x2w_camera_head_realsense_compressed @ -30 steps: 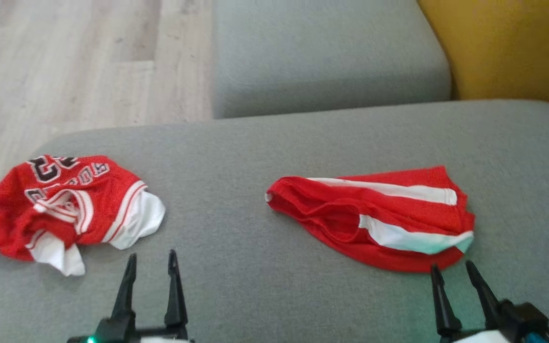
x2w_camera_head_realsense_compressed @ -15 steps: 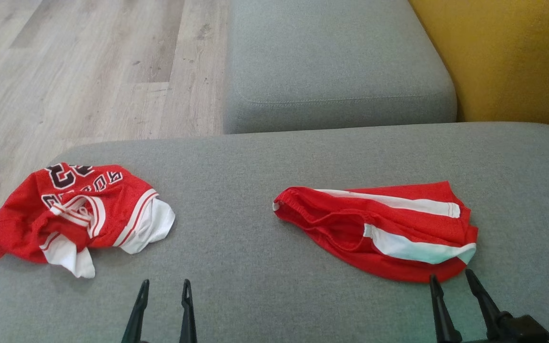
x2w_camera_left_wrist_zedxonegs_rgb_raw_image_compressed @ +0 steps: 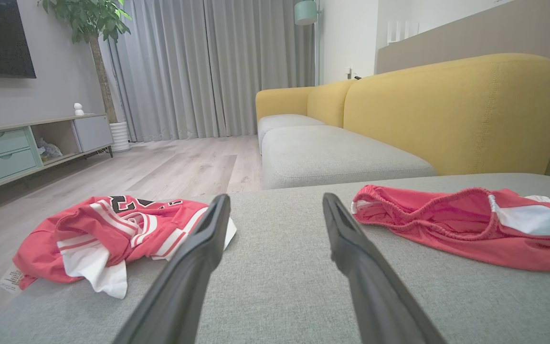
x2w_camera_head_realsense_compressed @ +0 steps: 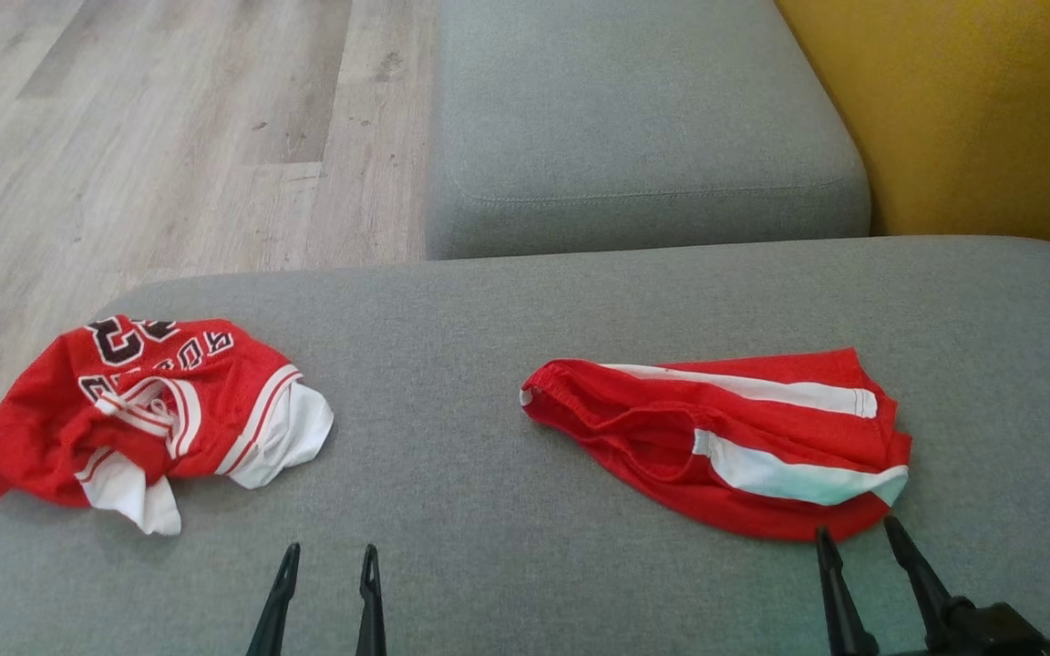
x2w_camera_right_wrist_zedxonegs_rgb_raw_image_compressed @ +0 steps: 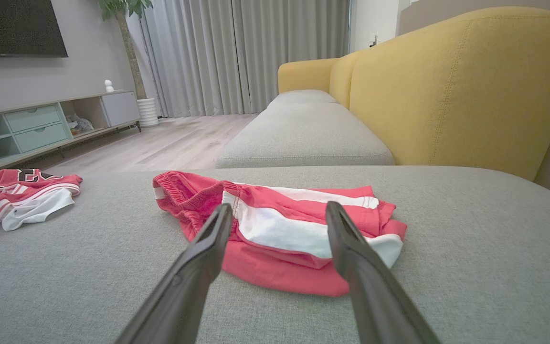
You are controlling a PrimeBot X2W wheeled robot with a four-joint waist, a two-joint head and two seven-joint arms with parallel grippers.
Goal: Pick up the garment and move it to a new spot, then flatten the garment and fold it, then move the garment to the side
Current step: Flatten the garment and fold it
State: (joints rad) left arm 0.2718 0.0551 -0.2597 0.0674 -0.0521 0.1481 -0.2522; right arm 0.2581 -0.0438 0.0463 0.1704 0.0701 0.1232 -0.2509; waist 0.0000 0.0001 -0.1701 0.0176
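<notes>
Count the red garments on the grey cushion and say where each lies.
2. The crumpled jersey lies near the cushion's left edge; the striped shorts lie right of centre, just ahead of the right tool. None seems hidden.

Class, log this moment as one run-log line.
phase: pre-grasp | left gripper: open, empty | right gripper: open, near shorts | jersey: crumpled, untouched

On red jersey [x2w_camera_head_realsense_compressed: 138, 410]: black white-edged numerals at far edge, upside down from head view, partly folded under, look like 23. Black lettering beside them crumpled, unreadable. white tag [x2w_camera_left_wrist_zedxonegs_rgb_raw_image_compressed: 10, 278] at hem: print too small.
</notes>
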